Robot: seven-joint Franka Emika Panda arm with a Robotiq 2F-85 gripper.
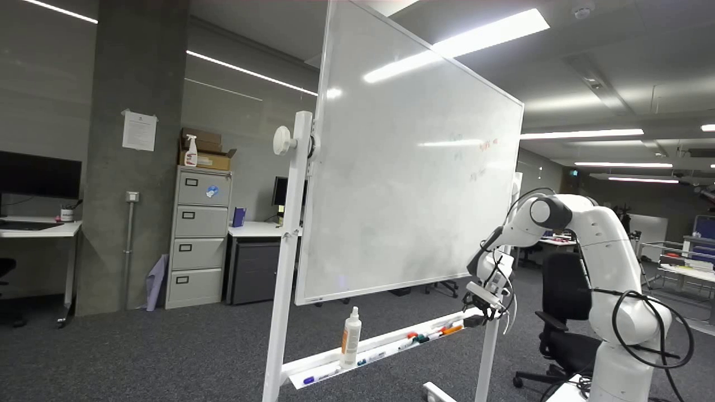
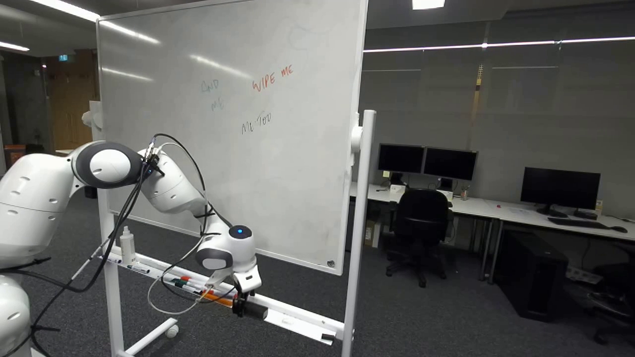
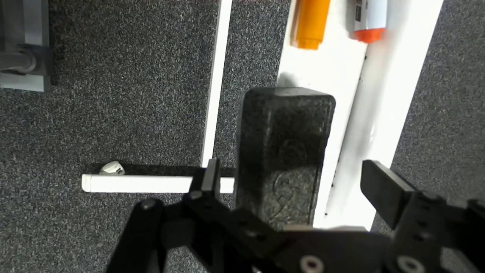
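My gripper [image 3: 290, 163] stands open over a black block-shaped eraser [image 3: 286, 132] in the wrist view. The eraser lies between the spread fingers, nearer the left one, with a wider gap on the right; its near end is hidden by the gripper body. Beneath it is the white ledge [image 3: 322, 72] of the whiteboard stand, and the eraser reaches past the ledge's edge. In an exterior view the dark eraser [image 2: 257, 311] shows just beside the gripper [image 2: 240, 306]. The whiteboard [image 2: 297, 188] above carries red, black and faint green-blue handwriting [image 2: 272, 78].
An orange marker [image 3: 312, 22] and a white marker with a red end [image 3: 370, 17] lie close by on the ledge. Several more pens and a white spray bottle [image 1: 351, 340] stand or lie farther along. The stand's upright post [image 2: 359, 228] rises beyond the ledge's end.
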